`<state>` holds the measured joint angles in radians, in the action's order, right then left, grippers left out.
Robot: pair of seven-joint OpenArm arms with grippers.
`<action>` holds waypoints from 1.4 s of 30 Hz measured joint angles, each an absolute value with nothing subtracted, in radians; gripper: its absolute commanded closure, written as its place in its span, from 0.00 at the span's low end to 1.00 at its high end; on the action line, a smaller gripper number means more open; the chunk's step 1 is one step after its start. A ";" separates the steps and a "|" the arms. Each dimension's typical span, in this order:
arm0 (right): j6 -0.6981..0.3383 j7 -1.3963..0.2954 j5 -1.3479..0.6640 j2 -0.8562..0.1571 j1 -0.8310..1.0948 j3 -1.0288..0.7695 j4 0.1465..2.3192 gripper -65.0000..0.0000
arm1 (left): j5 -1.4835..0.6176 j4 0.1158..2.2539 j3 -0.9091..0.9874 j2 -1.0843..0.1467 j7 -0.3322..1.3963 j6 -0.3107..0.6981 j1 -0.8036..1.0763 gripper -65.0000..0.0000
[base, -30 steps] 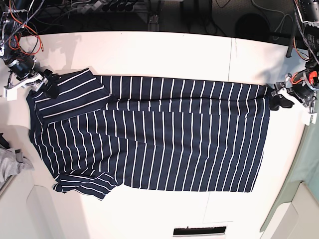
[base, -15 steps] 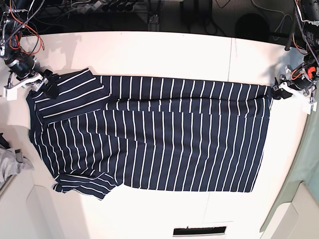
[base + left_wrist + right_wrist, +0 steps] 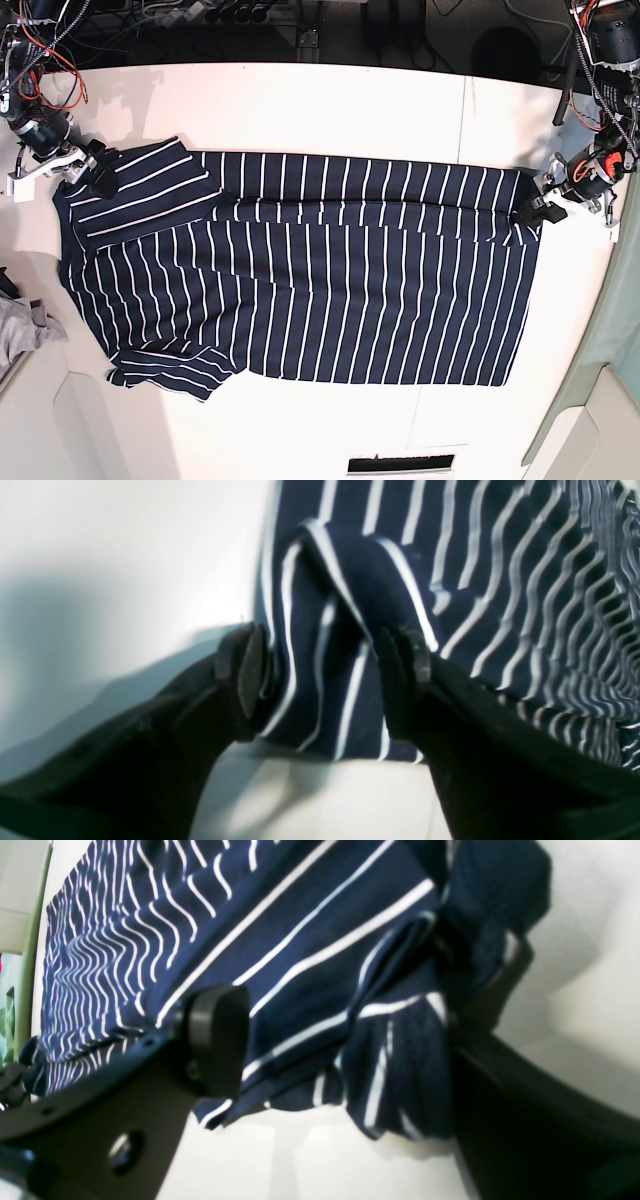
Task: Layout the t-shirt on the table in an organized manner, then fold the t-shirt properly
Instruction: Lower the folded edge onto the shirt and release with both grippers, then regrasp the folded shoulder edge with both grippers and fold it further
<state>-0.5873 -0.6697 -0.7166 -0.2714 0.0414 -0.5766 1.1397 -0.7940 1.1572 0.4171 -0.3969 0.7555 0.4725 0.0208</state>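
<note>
The navy white-striped t-shirt (image 3: 320, 270) lies spread flat on the white table (image 3: 330, 110), neck end to the left, with one sleeve folded over at top left. At the shirt's top right hem corner my left gripper (image 3: 528, 208) stands open. In the left wrist view, that gripper (image 3: 325, 675) straddles a raised ridge of the cloth (image 3: 500, 580). My right gripper (image 3: 88, 168) sits at the top left sleeve corner. Seen from the right wrist, it (image 3: 350, 1040) is open, with bunched cloth (image 3: 300, 940) between the fingers and partly hiding the right one.
A plain grey cloth (image 3: 20, 330) lies at the left edge. A thin dark seam (image 3: 463, 120) crosses the table on the right. Cables and dark gear line the back edge. A dark slot (image 3: 400, 463) sits at the front edge.
My left gripper has moved slightly in and down at the shirt's hem corner, and the corner has bunched slightly. The right arm has stayed still.
</note>
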 measured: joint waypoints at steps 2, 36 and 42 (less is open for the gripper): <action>-0.588 -0.670 -0.717 -0.271 0.041 -0.577 1.140 0.31 | -0.794 1.157 0.401 -0.398 0.755 0.473 0.019 0.42; -0.577 -0.956 -0.813 -0.365 0.056 -0.629 1.138 1.00 | -0.776 1.424 0.366 -0.482 0.694 0.584 0.324 1.00; -0.577 -0.952 -0.842 -0.365 0.089 -0.629 1.139 1.00 | -0.775 1.446 0.366 -0.482 0.694 0.584 0.355 1.00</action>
